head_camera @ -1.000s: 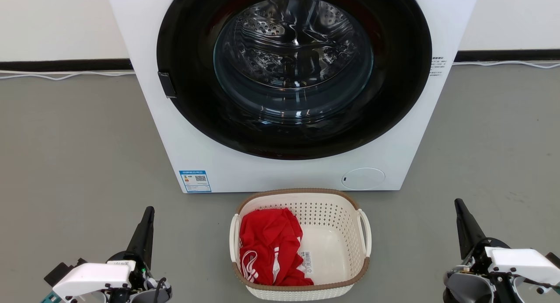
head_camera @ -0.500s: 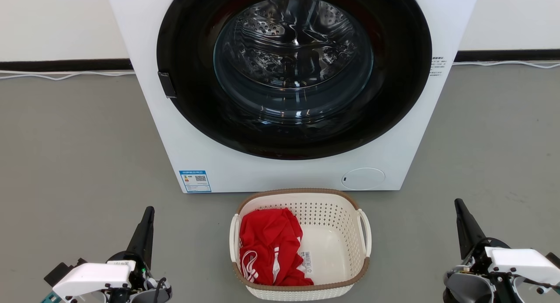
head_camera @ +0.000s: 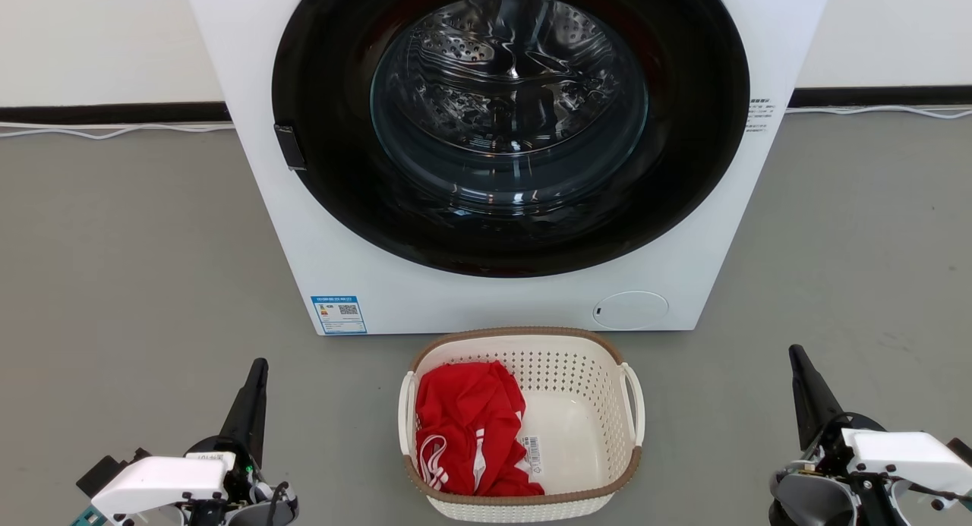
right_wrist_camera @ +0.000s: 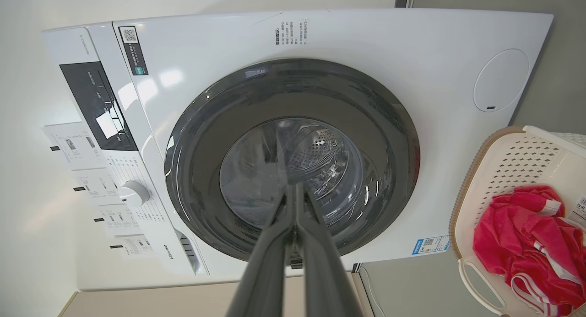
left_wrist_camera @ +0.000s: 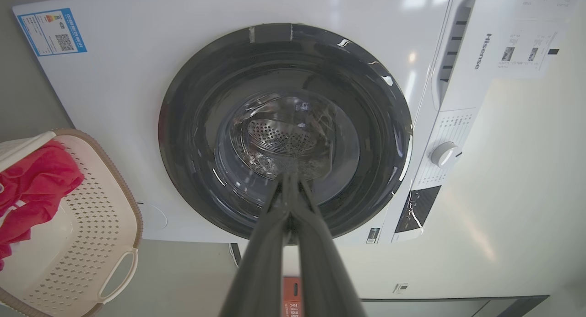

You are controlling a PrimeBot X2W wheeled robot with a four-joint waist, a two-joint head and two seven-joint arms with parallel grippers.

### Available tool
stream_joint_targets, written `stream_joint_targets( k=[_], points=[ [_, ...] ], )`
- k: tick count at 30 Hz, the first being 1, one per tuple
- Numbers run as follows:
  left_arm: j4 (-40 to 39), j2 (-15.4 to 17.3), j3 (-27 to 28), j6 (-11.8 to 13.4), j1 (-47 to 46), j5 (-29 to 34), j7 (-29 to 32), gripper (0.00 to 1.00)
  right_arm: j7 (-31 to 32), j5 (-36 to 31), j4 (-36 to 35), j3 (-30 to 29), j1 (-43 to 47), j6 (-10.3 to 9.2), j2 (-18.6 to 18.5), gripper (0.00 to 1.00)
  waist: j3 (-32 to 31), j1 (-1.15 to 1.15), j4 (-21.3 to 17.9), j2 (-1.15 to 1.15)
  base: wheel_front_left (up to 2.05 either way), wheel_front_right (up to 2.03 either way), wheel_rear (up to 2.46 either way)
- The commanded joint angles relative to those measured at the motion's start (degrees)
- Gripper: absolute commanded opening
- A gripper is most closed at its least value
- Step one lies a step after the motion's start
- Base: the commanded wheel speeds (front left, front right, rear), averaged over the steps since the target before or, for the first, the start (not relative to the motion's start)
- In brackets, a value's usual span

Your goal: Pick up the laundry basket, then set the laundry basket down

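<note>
**Basket on floor, both grippers closed and empty**

The laundry basket (head_camera: 566, 374) sits upright on the grey floor (head_camera: 137, 268), just in front of the white washing machine (head_camera: 304, 245) and below its round dark door (head_camera: 683, 169). Its brown rim is up, with a white loop handle on each side. A red garment (head_camera: 463, 427) with white stripes is bunched in the basket's left half. The right half of the bottom is bare, and a barcode sticker (head_camera: 532, 454) sits just beside the cloth.

The left gripper (head_camera: 259, 368) is held high on the robot's left, well apart from the basket. Its fingers are pressed together with nothing between them, tip pointing toward the machine. The right gripper (head_camera: 796, 354) is in the same pose on the robot's right, also well apart, fingers tight together and holding nothing. Neither touches a handle.

In the left wrist view the joined fingers line up on the door glass, with the basket at the lower left edge. The right wrist view is similar, with the basket at the right edge. A white cable (head_camera: 114, 131) runs along the wall base.
</note>
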Motion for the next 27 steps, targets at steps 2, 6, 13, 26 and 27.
stream_joint_targets(
  k=[2, 6, 13, 26, 27],
  points=[
    [-1.7, 0.6, 1.8, -0.4, -2.0, -0.3, 0.4, 0.00, 0.6, 0.4, -1.8, 1.1, -1.3, 0.41, -0.2, 0.00, 0.0, 0.00, 0.0, 0.00, 0.00, 0.00, 0.00],
    [-1.7, 0.6, 1.8, -0.4, -2.0, -0.3, 0.4, 0.00, 0.6, 0.4, -1.8, 1.1, -1.3, 0.41, -0.2, 0.00, 0.0, 0.00, 0.0, 0.00, 0.00, 0.00, 0.00],
    [-1.7, 0.6, 1.8, -0.4, -2.0, -0.3, 0.4, 0.00, 0.6, 0.4, -1.8, 1.1, -1.3, 0.41, -0.2, 0.00, 0.0, 0.00, 0.0, 0.00, 0.00, 0.00, 0.00],
    [-1.7, 0.6, 1.8, -0.4, -2.0, -0.3, 0.4, 0.00, 0.6, 0.4, -1.8, 1.1, -1.3, 0.41, -0.2, 0.00, 0.0, 0.00, 0.0, 0.00, 0.00, 0.00, 0.00],
    [-1.7, 0.6, 1.8, -0.4, -2.0, -0.3, 0.4, 0.00, 0.6, 0.4, -1.8, 1.1, -1.3, 0.41, -0.2, 0.00, 0.0, 0.00, 0.0, 0.00, 0.00, 0.00, 0.00]
  ],
)
